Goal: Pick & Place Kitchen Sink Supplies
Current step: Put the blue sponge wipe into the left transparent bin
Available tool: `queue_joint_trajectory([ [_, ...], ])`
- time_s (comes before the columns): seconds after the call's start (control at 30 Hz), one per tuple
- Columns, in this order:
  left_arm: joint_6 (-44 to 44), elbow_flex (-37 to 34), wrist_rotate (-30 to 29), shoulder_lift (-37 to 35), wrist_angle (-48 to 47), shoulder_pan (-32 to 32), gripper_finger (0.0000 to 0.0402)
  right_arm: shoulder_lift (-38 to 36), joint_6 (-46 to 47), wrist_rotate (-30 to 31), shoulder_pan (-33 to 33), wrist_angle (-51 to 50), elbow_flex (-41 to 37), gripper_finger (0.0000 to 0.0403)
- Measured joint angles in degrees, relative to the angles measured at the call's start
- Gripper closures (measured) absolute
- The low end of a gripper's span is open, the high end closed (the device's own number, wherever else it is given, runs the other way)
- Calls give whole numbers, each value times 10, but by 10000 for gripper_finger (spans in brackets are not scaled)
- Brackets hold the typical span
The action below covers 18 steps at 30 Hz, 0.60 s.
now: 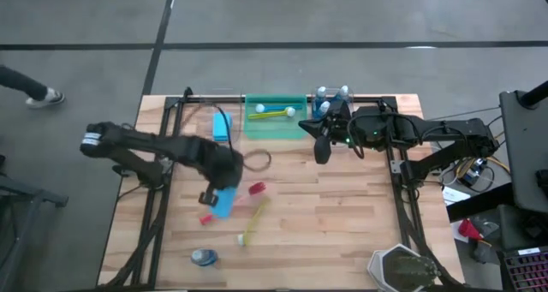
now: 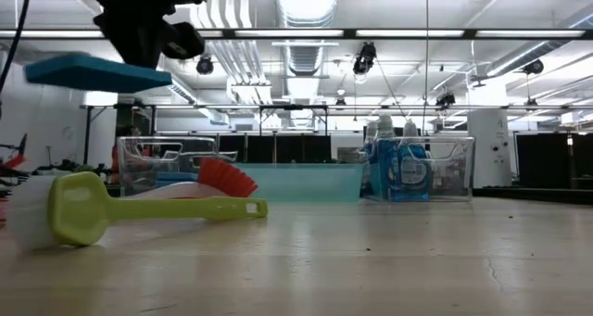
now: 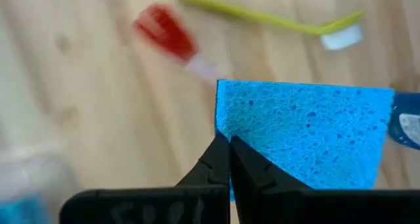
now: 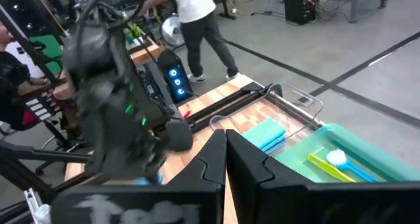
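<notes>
Wooden slat table (image 1: 342,215). Left gripper (image 3: 229,159), fingers clamped on one corner of a flat blue rectangular sponge (image 3: 308,135), held clear above the table. Beyond the fingers lie a red-bristled brush (image 3: 165,32) and a thin yellow-handled brush (image 3: 262,17). Right gripper (image 4: 225,152) idle, fingers together (near back bins). Step: sponge lifted; next, probably carry to a bin.
</notes>
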Motion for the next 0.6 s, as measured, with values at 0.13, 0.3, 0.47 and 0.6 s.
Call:
queue_joint_trajectory([
  [0.13, 19, 13, -1, -35, -40, 69, 401, 0, 0, 0, 0, 1, 0, 394],
  [0.3, 61, 43, -2, -54, -85, 168, 401, 0, 0, 0, 0, 7, 0, 394],
  [0.47, 130, 88, -67, -48, -114, 266, 401, 0, -1, 0, 0, 9, 0, 394],
  [0.6, 200, 122, -64, -35, -113, 342, 401, 0, -2, 0, 0, 10, -7, 394],
])
